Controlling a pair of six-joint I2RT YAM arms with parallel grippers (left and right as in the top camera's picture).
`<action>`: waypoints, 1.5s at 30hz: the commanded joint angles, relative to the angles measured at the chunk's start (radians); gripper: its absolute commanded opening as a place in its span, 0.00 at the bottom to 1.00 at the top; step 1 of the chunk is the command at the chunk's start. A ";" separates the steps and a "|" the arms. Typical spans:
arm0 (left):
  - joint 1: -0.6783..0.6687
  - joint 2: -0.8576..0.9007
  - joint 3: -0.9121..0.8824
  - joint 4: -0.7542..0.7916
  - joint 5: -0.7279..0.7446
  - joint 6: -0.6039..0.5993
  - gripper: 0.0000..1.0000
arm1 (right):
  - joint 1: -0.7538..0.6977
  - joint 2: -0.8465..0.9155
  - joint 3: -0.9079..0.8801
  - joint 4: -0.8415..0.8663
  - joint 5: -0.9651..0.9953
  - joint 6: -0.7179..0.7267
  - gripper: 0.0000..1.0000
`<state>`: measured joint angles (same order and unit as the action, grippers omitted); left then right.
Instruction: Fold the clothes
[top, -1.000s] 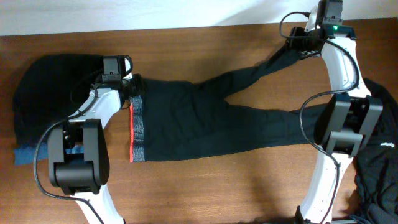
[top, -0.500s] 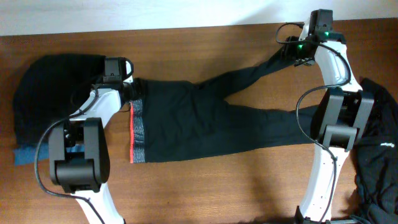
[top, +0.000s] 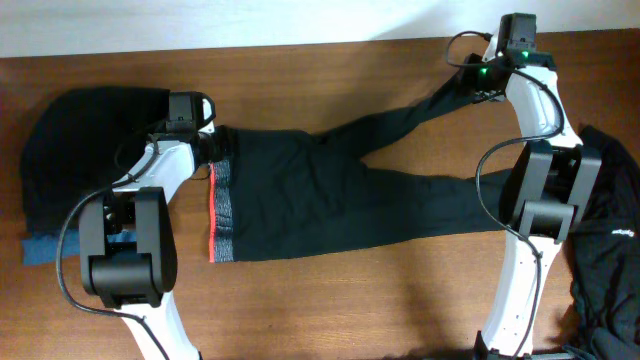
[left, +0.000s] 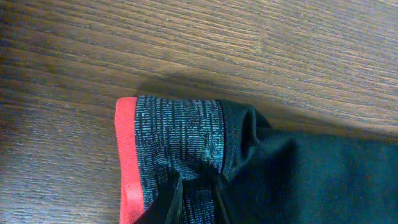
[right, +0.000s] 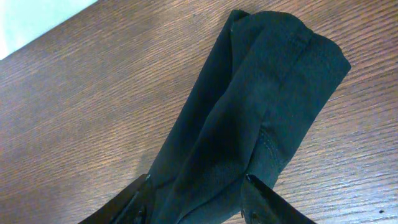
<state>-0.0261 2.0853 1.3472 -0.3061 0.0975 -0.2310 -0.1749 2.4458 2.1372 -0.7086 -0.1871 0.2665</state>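
Observation:
Long black leggings (top: 330, 195) lie spread across the wooden table (top: 330, 300), one of the clothes. Their grey-speckled waistband (top: 221, 215) with a coral-red edge is at the left. My left gripper (top: 208, 148) sits at the waistband's far corner. In the left wrist view it (left: 196, 194) is shut on the speckled waistband (left: 180, 137). The upper leg runs to the back right, where my right gripper (top: 470, 88) is over its end. In the right wrist view the gripper (right: 198, 186) stands open, with its fingers (right: 134, 199) either side of the leg (right: 249, 106) just behind the cuff.
A heap of black cloth (top: 80, 150) lies at the far left, with something blue (top: 40, 250) under its near edge. Another black garment with small white lettering (top: 610, 250) hangs at the right edge, beside the right arm's base.
The right arm shifted slightly left over the upper leg's end, and its jaws have narrowed around the leg. The left gripper and waistband have not moved.

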 joint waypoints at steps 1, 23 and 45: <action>0.000 0.061 -0.021 -0.028 0.004 0.001 0.17 | 0.006 0.032 0.013 0.003 -0.012 0.031 0.50; 0.000 0.061 -0.021 -0.029 0.004 0.001 0.18 | -0.052 0.043 0.403 -0.021 -0.301 0.064 0.04; 0.000 0.061 -0.021 -0.029 0.004 0.001 0.17 | -0.101 0.065 0.208 -0.442 0.109 0.060 0.23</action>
<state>-0.0261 2.0861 1.3476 -0.3065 0.0978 -0.2310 -0.2764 2.5042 2.3508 -1.1652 -0.1177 0.3325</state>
